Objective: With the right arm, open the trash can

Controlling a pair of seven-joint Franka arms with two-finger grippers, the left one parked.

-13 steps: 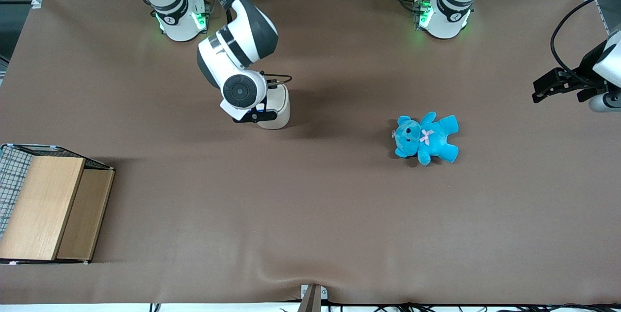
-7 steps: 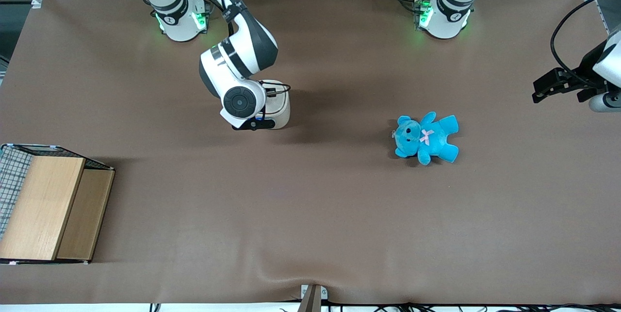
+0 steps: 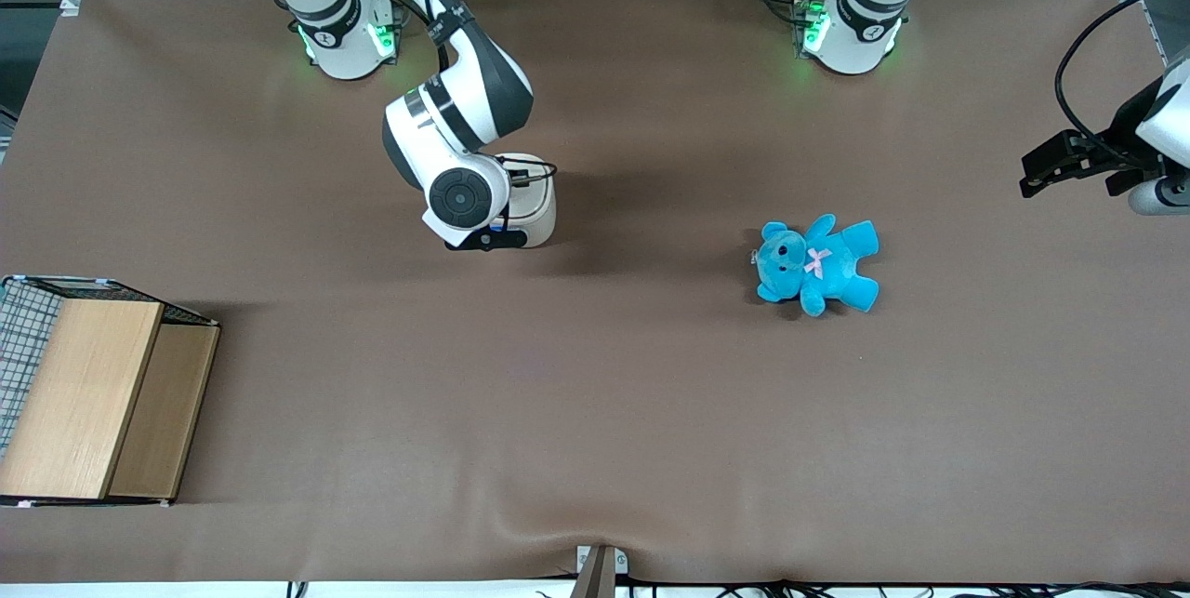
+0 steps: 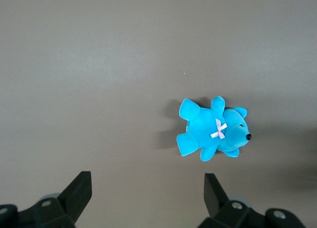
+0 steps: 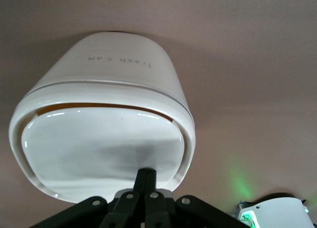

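Observation:
The trash can (image 3: 537,204) is a small cream-white bin near the middle of the table, partly covered by the right arm's wrist (image 3: 457,196). In the right wrist view the trash can (image 5: 124,69) fills much of the frame, with its flat lid (image 5: 99,149) facing the camera. A thin tan strip (image 5: 99,106) shows along one edge of the lid, where it stands slightly off the rim. My gripper (image 5: 146,172) is shut, fingers pressed together and holding nothing, with the tips touching the lid near its edge.
A blue teddy (image 3: 816,263) lies toward the parked arm's end of the table and also shows in the left wrist view (image 4: 213,134). A wooden box with a wire basket (image 3: 84,398) stands at the working arm's end, nearer the front camera.
The right arm's wrist has come down slightly over the trash can since a second ago. It has barely moved in the last half second.

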